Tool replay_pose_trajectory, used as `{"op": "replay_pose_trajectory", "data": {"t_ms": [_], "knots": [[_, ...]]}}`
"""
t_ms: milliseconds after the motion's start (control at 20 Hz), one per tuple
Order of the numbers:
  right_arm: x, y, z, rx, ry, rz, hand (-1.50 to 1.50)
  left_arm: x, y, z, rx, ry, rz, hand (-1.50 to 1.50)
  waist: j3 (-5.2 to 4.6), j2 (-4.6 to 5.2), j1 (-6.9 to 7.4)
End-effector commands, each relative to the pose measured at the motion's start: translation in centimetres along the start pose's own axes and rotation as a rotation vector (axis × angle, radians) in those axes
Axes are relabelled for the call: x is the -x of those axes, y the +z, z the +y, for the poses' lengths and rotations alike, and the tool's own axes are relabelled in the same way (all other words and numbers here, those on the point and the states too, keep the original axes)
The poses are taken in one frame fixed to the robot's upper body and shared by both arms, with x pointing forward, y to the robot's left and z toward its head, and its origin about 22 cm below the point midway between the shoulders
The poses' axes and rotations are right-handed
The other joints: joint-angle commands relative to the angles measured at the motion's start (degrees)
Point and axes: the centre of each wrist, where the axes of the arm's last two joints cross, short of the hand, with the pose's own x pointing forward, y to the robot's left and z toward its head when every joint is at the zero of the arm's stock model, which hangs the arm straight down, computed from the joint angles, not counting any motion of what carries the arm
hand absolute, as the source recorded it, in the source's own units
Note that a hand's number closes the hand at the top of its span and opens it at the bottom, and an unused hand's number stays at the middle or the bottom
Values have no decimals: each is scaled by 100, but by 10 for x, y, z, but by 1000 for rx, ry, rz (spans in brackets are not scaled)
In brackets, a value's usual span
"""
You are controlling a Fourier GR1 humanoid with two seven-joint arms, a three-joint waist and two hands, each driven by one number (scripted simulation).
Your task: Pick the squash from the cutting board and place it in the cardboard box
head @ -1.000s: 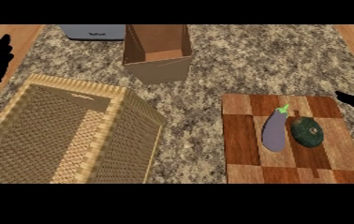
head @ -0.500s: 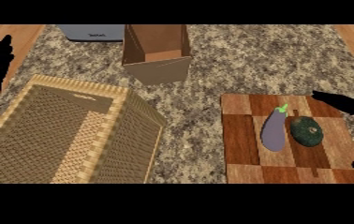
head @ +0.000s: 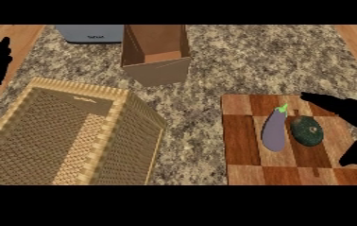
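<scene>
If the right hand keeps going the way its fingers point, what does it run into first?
The right hand points left over the cutting board. It would likely meet the eggplant's green stem end first; the squash sits below that line, though height is unclear.

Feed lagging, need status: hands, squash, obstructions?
Right hand open, over the cutting board beside squash. Left hand resting at left edge. Squash not grasped; eggplant alongside. Cardboard box open.

On the speckled worktop (head: 230,69) a wooden cutting board (head: 241,140) carries a dark green squash (head: 306,130) just beside a purple eggplant (head: 275,132). The right hand (head: 333,104) reaches in over the board's far right corner, fingers straight, just beyond the squash. An open cardboard box (head: 156,55) stands farther back, a woven basket (head: 70,135) at left. The left hand (head: 5,55) rests at the left edge.
</scene>
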Motion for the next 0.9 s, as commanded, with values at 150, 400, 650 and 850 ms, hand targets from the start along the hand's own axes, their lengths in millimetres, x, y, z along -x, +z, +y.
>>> {"op": "replay_pose_trajectory", "data": {"t_ms": [150,400,650,850], "knots": [[-11,-11,6,-19,-22,-86,-150,56,33,-31,55,17,146,0,-238,105,-53],[-23,-17,-4,7,-24,-139,-150,56,40,-42,58,26,132,0,-240,99,-59],[-36,-17,-4,-63,12,-130,-150,53,38,-42,57,31,141,0,-246,90,-121],[-36,-20,21,-100,49,-25,-150,50,39,-30,62,36,134,0,-238,77,-30]]}}
